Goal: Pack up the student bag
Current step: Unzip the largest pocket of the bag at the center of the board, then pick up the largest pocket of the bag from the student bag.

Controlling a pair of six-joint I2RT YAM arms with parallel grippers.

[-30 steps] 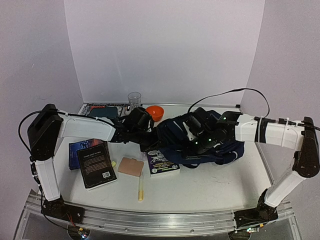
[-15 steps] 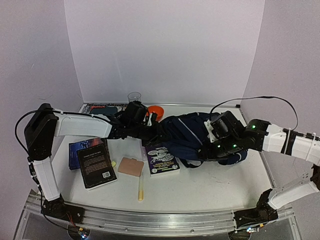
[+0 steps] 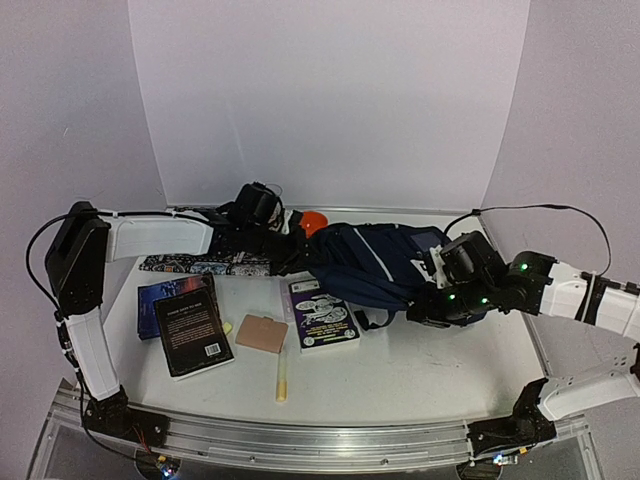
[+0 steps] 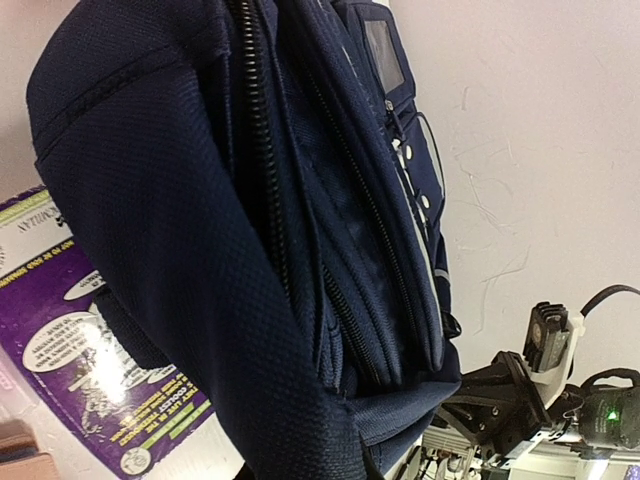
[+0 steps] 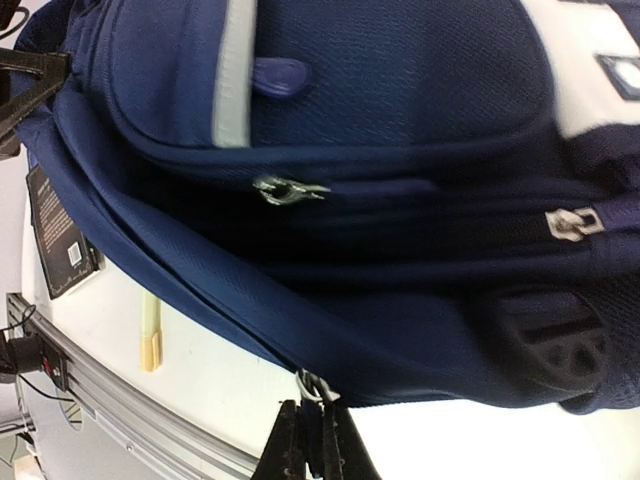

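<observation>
The student bag [image 3: 370, 262], navy blue with a thin white stripe, lies stretched on its side across the middle of the table. My left gripper [image 3: 298, 250] is at its left end; the fabric [image 4: 250, 220] fills the left wrist view and hides the fingers, which seem clamped on it. My right gripper [image 3: 424, 304] is at the bag's front right edge. In the right wrist view it [image 5: 310, 425] is shut on a metal zipper pull [image 5: 320, 384] at the bag's lower seam. Two other zipper pulls [image 5: 280, 189] show on the bag's side [image 5: 400, 100].
A purple book [image 3: 322, 315] lies just in front of the bag. A black book [image 3: 192, 332] lies on a blue one [image 3: 160, 292] at the left. There is a tan pad [image 3: 262, 333], a yellow marker [image 3: 281, 375], an orange bowl [image 3: 313, 220] and a patterned case [image 3: 205, 265].
My left arm has pulled back and to the left with the bag's end. My right gripper has moved right and nearer, along the bag's edge. The bag now lies longer and flatter.
</observation>
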